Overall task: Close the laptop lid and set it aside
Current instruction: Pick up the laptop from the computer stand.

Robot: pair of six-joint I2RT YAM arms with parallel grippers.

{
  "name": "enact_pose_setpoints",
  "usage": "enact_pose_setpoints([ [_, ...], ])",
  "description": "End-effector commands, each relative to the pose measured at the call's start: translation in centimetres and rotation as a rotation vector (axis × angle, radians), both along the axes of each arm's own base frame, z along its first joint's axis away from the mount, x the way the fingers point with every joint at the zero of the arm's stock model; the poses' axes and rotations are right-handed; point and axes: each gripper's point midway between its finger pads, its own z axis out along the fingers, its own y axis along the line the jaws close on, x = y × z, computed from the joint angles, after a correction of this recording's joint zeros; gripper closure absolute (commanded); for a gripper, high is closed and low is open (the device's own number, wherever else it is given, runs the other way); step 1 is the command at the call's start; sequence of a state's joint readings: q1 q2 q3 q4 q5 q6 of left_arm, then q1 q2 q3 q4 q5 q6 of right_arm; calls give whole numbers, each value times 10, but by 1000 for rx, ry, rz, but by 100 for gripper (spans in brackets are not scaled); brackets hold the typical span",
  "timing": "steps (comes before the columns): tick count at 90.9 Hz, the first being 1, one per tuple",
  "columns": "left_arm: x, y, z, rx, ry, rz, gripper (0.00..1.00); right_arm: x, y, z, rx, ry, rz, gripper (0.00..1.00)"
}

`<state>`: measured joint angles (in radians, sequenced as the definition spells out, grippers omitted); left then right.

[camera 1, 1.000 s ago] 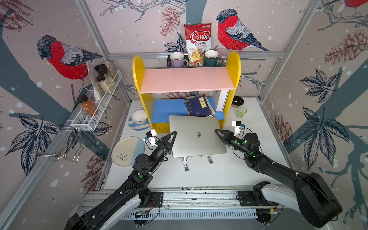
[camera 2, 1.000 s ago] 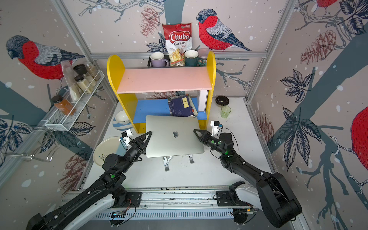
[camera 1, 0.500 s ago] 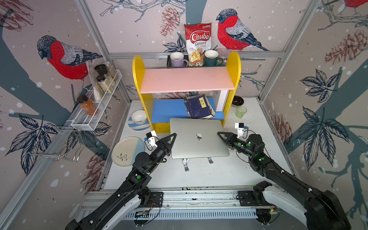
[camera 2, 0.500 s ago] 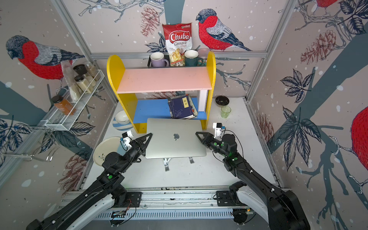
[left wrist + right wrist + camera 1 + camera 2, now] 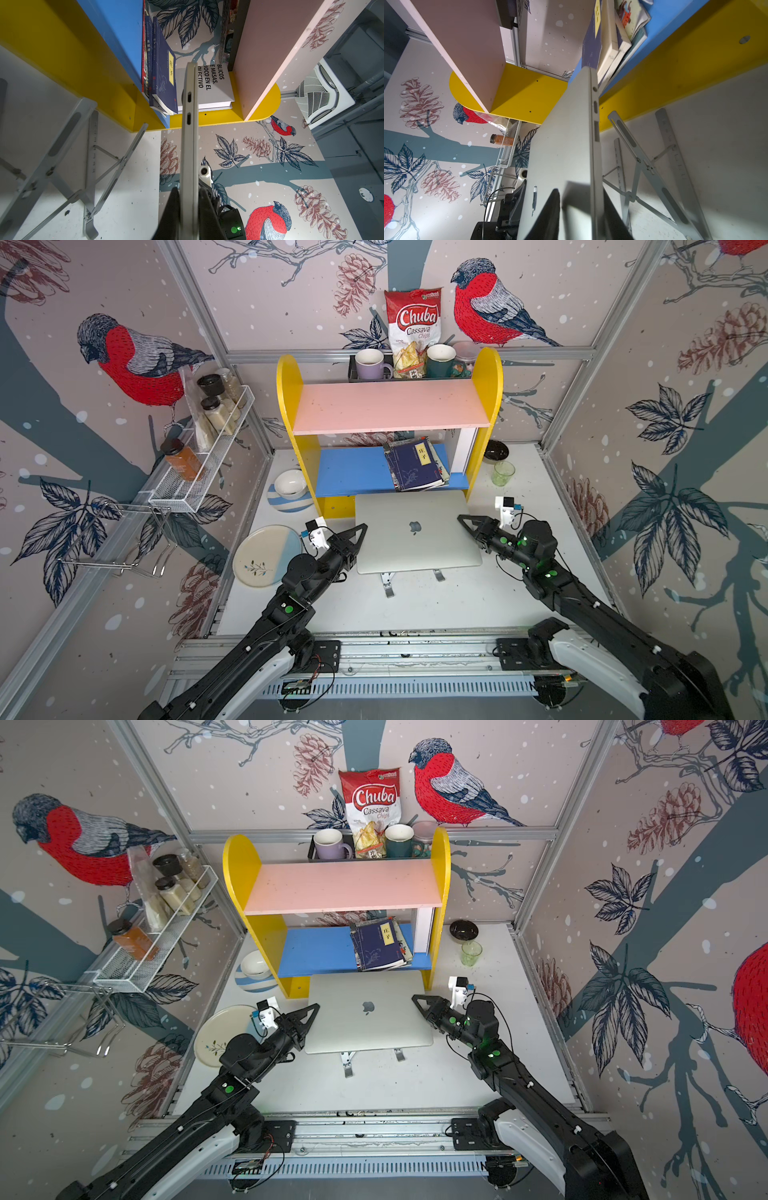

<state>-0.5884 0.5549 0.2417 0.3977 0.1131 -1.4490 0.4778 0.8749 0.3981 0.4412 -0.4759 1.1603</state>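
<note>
Between bird-print walls (image 5: 685, 364) sits a white tabletop (image 5: 457, 605) — scuffed.

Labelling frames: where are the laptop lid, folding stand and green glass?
laptop lid (image 5: 415, 549), in a top view, silver below logo
folding stand (image 5: 387, 589), in a top view, front foot
green glass (image 5: 503, 473), in a top view, side wall
</note>
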Motion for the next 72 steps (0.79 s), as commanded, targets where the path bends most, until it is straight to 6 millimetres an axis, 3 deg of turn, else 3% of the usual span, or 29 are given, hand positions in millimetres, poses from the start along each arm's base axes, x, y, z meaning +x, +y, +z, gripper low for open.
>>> enact_pose_setpoints([
  [1,-25,-24,-33,78,103,-196,100,-86,34,76,181,-211,503,93],
  [20,-23,-24,-36,75,124,-206,100,-93,34,83,223,-199,528,96],
  [41,-22,-26,-27,59,122,-228,100,-108,32,95,257,-188,575,96],
  [72,-29,-27,-6,22,90,-262,100,-119,32,76,200,-118,599,100],
])
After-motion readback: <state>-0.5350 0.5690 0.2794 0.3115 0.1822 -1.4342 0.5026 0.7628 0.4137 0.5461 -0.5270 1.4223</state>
